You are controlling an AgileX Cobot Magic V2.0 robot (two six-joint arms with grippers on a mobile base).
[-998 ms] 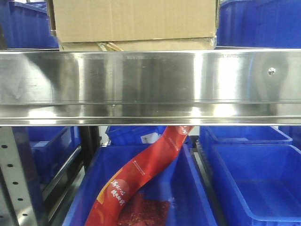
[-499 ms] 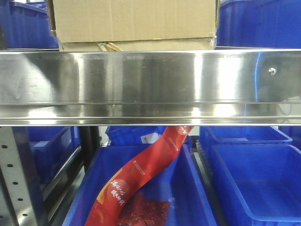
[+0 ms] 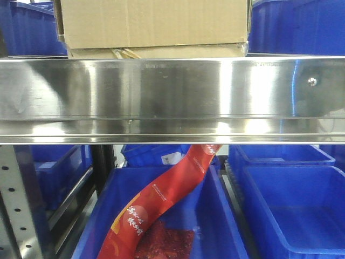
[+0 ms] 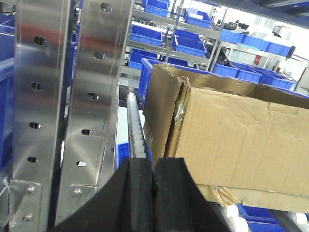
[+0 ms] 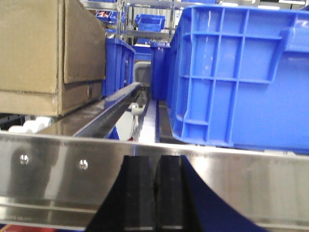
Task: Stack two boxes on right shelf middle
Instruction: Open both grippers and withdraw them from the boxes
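On the shelf [image 3: 172,97], one box; both end effectors closed, empty.

One plain brown cardboard box is sitting on the shiny steel shelf [image 3: 172,97], its tape fraying.

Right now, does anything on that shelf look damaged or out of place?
Yes. The cardboard box on the shelf is battered: its corner seam is split and crumpled, with loose tape showing. A red packet also sticks up crookedly from the blue bin below.
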